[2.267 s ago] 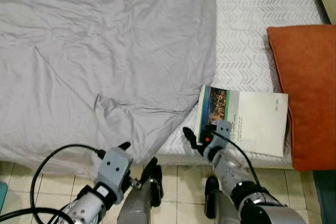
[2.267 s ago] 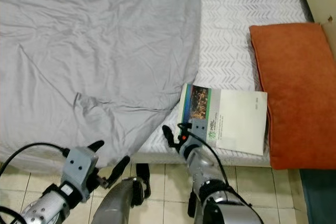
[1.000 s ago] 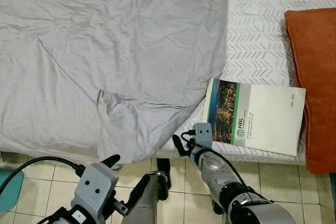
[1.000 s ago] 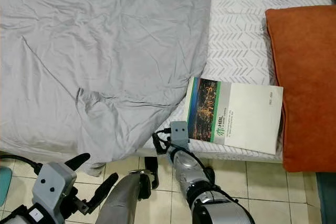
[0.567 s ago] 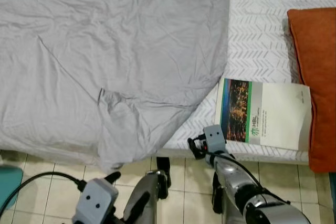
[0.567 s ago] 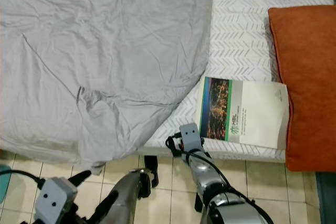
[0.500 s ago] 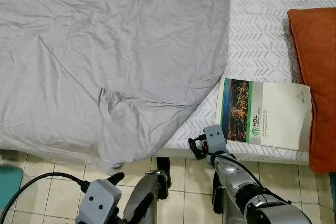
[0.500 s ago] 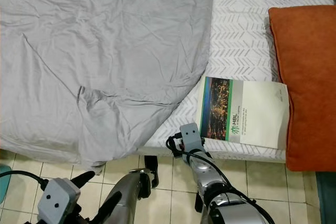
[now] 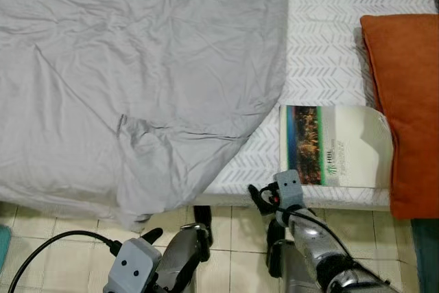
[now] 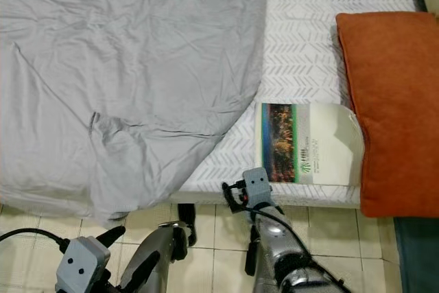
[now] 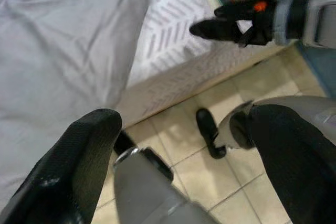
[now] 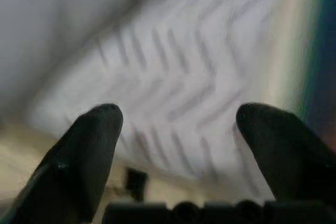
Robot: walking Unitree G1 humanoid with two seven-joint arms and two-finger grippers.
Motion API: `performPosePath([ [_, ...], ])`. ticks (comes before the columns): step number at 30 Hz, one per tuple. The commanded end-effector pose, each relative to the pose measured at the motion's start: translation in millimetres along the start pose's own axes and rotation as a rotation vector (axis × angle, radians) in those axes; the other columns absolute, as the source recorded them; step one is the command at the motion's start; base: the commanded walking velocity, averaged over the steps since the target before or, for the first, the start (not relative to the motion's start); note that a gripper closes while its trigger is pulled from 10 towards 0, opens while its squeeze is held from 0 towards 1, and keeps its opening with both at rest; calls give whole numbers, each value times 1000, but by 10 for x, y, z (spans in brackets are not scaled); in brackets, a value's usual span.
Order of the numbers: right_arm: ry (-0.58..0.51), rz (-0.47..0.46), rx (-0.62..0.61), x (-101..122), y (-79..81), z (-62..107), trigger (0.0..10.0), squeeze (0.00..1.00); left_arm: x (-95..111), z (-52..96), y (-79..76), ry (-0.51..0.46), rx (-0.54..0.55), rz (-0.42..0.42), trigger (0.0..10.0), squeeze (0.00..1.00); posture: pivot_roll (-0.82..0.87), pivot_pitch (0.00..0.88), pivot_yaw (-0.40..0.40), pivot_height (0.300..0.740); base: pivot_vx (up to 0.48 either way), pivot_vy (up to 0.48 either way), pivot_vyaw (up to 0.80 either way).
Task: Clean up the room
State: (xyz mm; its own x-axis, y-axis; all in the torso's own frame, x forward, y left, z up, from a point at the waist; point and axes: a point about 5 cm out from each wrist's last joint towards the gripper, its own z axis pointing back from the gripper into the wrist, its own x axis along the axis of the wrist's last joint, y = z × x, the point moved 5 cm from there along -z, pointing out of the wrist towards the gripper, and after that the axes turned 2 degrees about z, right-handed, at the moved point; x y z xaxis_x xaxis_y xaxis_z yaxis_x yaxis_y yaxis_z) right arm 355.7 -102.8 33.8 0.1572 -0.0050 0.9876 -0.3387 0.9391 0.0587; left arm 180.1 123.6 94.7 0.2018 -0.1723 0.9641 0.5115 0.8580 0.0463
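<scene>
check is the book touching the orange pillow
Touching. In the left eye view the book's right edge curls up against the orange pillow, no gap between them.

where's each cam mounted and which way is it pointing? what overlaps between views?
Left eye and right eye views: head stereo pair, looking down at the bed's grey duvet, booklet, orange pillow; both arms low, right gripper at the mattress edge.
Left wrist view: along the open left gripper, toward floor tiles and the robot's leg.
Right wrist view: along open fingers at blurred patterned sheet.
Shared: left wrist view also catches the right gripper and booklet.
</scene>
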Motion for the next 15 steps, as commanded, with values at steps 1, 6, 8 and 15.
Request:
performPosePath([
  [1,-29,-84,66,-17,188,115,10000,0,-187,3,-28,54,5,25,10000,0,29,506,-20,740,0,0,0],
  [6,-77,-131,132,89,529,344,10000,0,-299,-82,-61,56,10,29,10000,0,-10,418,-55,740,0,0,0],
  [8,-129,-74,131,187,608,455,10000,0,-359,-210,-49,47,32,18,10000,0,-32,332,-70,740,0,0,0],
  [15,-168,135,-15,238,118,641,10000,1000,-240,-584,235,-38,142,29,10000,0,-50,142,-53,740,0,0,0],
])
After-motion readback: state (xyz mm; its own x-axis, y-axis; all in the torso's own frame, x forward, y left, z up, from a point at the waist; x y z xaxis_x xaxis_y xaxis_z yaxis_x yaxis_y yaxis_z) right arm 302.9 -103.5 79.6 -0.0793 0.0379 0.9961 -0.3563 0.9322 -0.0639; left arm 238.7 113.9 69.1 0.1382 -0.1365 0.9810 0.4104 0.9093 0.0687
